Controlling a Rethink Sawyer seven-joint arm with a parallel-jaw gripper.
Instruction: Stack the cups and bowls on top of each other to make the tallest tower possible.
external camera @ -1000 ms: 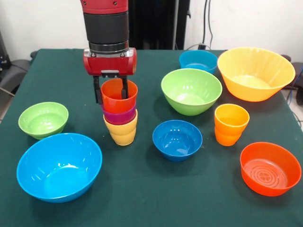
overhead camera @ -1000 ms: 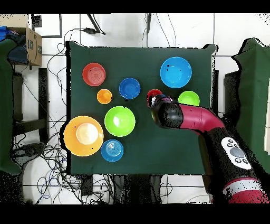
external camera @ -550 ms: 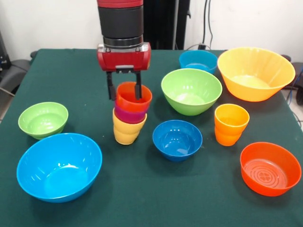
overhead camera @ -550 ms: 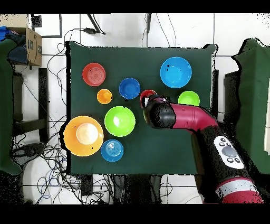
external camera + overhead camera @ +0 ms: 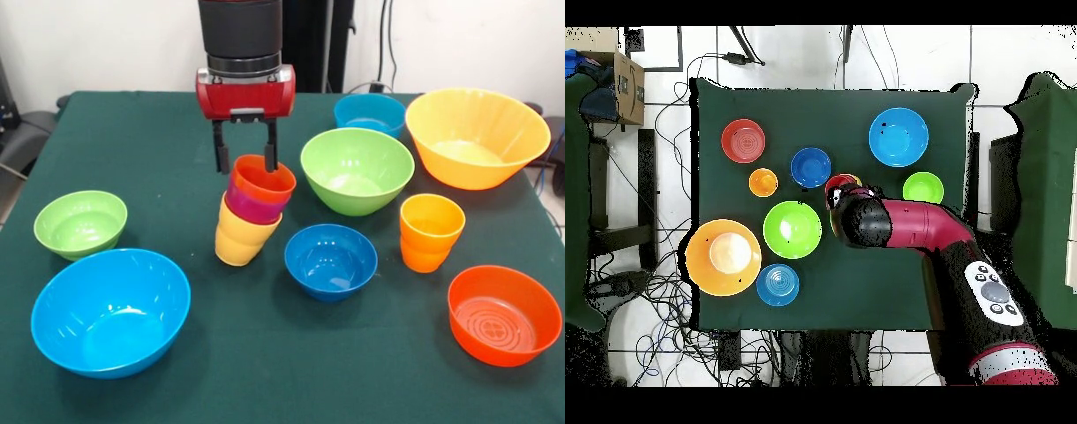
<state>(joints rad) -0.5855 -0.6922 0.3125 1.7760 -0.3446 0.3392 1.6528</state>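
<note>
Straddling the left rim of a red-orange cup (image 5: 261, 179), the open gripper (image 5: 246, 161) has one finger inside the cup and one outside it, not pinching its wall. That cup tops the tower (image 5: 248, 212), nested in a purple cup (image 5: 253, 207) and a yellow cup (image 5: 240, 237), which leans right on the green table (image 5: 132, 159). Just beside it sits a dark blue bowl (image 5: 330, 261); an orange-yellow cup (image 5: 430, 231) stands farther right.

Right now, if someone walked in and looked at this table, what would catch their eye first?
Probably the leaning tower at mid-table: a red-orange cup nested in a purple one, in a yellow one, tilted, with the open tool at the top cup's rim. Next, the big orange-yellow bowl at the far corner and the large blue bowl at the near edge in the front view.
</note>
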